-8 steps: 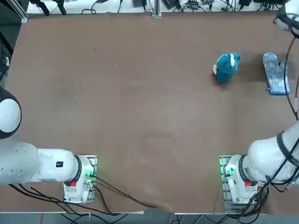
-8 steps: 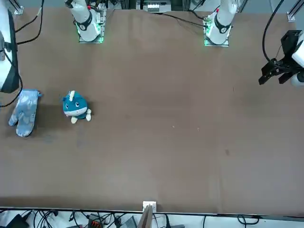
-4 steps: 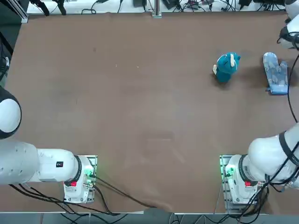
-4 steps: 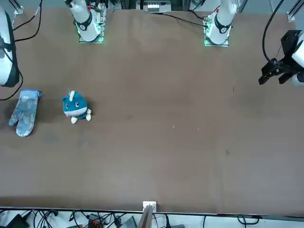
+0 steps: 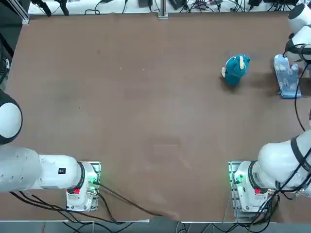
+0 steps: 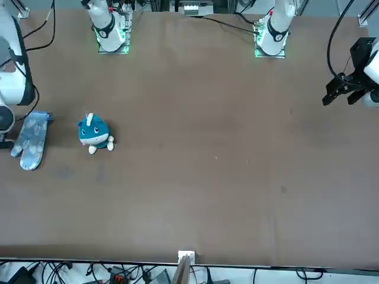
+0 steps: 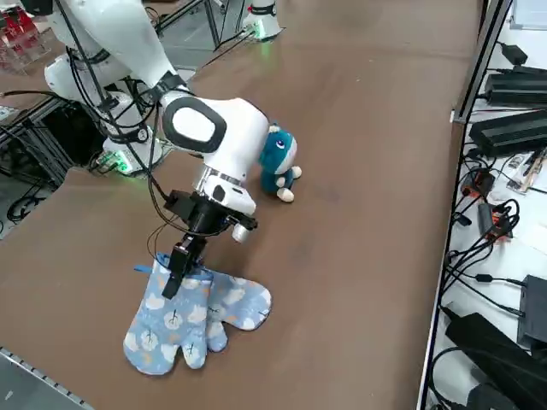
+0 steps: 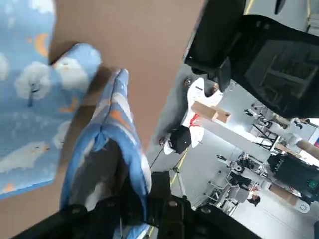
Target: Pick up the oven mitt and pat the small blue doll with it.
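Note:
The oven mitt, pale blue with a cloud print, lies flat near the table's right edge, also visible in the top view and front view. My right gripper holds a second mitt by its cuff, above the table. In the wrist view the cuff fabric bunches up between the dark fingers, and the gripper is shut on it. The small blue doll, a teal plush with white bits, stands upright a short way to the left of the mitt, apart from it.
The table's right edge runs just beyond the mitt. Black power units and cables lie past the far edge. The arm's base sits at the near side.
The right arm has carried a second mitt in toward the one on the table. The mitt on the table and the doll stay where they were.

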